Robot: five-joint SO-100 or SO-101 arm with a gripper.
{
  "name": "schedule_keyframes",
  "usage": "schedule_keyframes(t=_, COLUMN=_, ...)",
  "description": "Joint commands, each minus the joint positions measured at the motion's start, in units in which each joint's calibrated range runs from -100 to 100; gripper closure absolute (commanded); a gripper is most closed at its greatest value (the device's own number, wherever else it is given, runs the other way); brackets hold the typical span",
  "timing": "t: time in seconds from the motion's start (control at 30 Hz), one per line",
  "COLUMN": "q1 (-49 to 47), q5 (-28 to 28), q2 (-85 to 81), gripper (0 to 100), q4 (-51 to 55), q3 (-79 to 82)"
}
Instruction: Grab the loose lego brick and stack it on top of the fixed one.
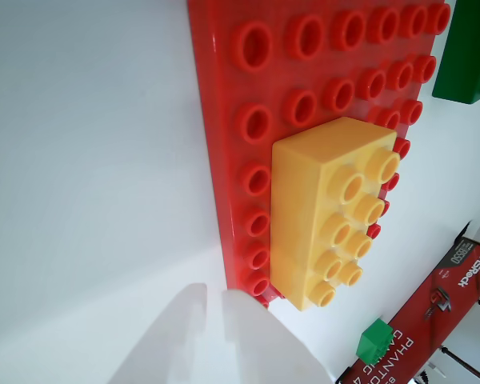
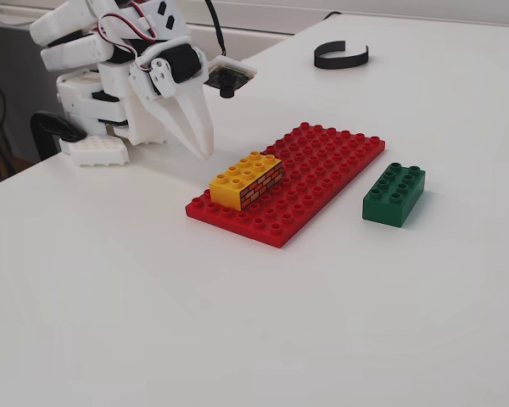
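The loose dark green brick lies on the white table, to the right of the red baseplate in the fixed view. Only its corner shows at the top right of the wrist view. The fixed yellow brick with the brick-wall pattern sits on the near left part of the baseplate. It also shows in the wrist view on the baseplate. My white gripper hangs left of the yellow brick, fingers together and empty, tips pointing down. Its fingers show blurred at the bottom of the wrist view.
A black curved band lies at the back of the table. The arm's white base stands at the back left near the table edge. In the wrist view a small green cube and a red printed box show beyond the table.
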Motion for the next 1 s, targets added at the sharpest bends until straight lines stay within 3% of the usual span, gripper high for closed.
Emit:
schedule_keyframes(t=0.0, q1=-0.1, q5=-0.2, q2=-0.2, gripper=98, q4=1.3, q3=-0.8)
schedule_keyframes(t=0.7, q1=0.3, q5=0.2, q2=-0.2, gripper=99, q4=1.3, q3=-1.0)
schedule_keyframes(t=0.97, q1=-0.1, q5=1.2, q2=6.9, gripper=99, q4=0.6, q3=-20.4)
